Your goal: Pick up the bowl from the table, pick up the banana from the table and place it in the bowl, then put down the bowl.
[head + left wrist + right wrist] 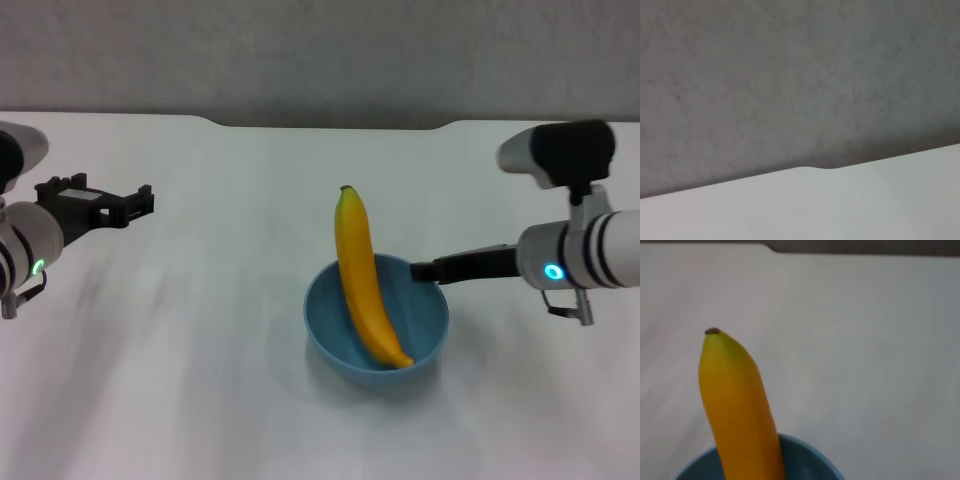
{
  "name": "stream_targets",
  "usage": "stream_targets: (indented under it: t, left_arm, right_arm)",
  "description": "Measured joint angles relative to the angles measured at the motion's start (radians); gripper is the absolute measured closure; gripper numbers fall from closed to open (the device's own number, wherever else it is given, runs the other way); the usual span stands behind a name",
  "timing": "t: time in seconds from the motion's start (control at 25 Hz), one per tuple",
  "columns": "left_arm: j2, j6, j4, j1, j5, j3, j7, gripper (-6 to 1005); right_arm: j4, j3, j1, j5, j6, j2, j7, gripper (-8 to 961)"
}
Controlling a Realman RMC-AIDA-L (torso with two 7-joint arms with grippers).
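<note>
Head view is showing the bowl (376,322) sitting on the table (200,380) with the banana (366,280) lying in it, one end resting on the bowl's near inner side and the stem end sticking out past the far rim. The right gripper (424,271) is reaching in from the robot's right, and its dark fingers (470,264) are meeting the bowl's rim on that side; they are looking narrow and appear to be opening and letting go of the rim, though the contact itself is too small to make out fully. The banana is lying just beyond those fingertips, toward the robot's left, not touching them.

The left gripper (140,203) is hanging well apart from the bowl, over the left part of the table, its fingers (132,208) pointing toward the middle and holding nothing; they are spread open.

Right wrist view is showing the banana (737,405) rising out of the bowl (805,460), greenish tip with a dark end, with the white table (865,340) beyond. Left wrist view is showing only the table's (840,210) far edge with its shallow notch against a grey wall (790,75).
</note>
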Motion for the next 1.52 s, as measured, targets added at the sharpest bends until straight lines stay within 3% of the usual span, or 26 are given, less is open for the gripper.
stream_targets:
  t: [0.24, 0.44, 0.56, 0.8, 0.96, 1.08, 1.24, 1.32, 1.36, 1.52]
  left_arm:
    - [0.005, 0.004, 0.001, 0.013, -0.039, 0.000, 0.011, 91]
    - [0.002, 0.067, 0.022, 0.031, -0.047, 0.007, 0.013, 91]
    - [0.004, 0.075, 0.026, 0.036, -0.077, 0.025, 0.012, 91]
    - [0.003, 0.095, 0.020, 0.043, -0.096, 0.049, 0.014, 91]
    - [0.002, 0.106, 0.017, 0.055, -0.097, 0.067, 0.011, 91]
    - [0.002, 0.107, 0.017, 0.060, -0.112, 0.075, 0.010, 91]
    - [0.003, 0.108, 0.016, 0.066, -0.137, 0.087, 0.012, 91]
    - [0.003, 0.126, 0.016, 0.069, -0.137, 0.115, 0.012, 91]
    - [0.002, 0.141, 0.016, 0.071, -0.137, 0.136, 0.011, 91]
    - [0.003, 0.279, -0.006, 0.104, -0.136, 0.279, 0.009, 91]
  right_arm:
    - [-0.276, -0.002, -0.197, -0.001, 0.008, 0.000, -0.010, 556]
    - [-0.376, -0.002, -0.298, 0.008, 0.079, 0.001, -0.080, 310]
    - [-0.403, -0.005, -0.351, 0.033, 0.143, 0.001, -0.105, 115]
    - [-0.445, -0.065, -0.457, 0.334, 0.305, 0.003, -0.411, 49]
    - [-0.452, -0.088, -0.498, 0.648, 0.303, 0.003, -0.747, 92]
    - [-0.411, -0.068, -0.518, 0.938, 0.181, 0.001, -1.027, 126]
    - [-0.245, -0.027, -0.532, 1.310, -0.108, -0.002, -1.372, 173]
    - [-0.052, -0.005, -0.539, 1.551, -0.371, -0.002, -1.586, 197]
    - [-0.052, -0.005, -0.539, 1.551, -0.371, -0.002, -1.586, 209]
    - [0.208, -0.007, -0.521, 1.812, -0.652, 0.003, -1.741, 232]
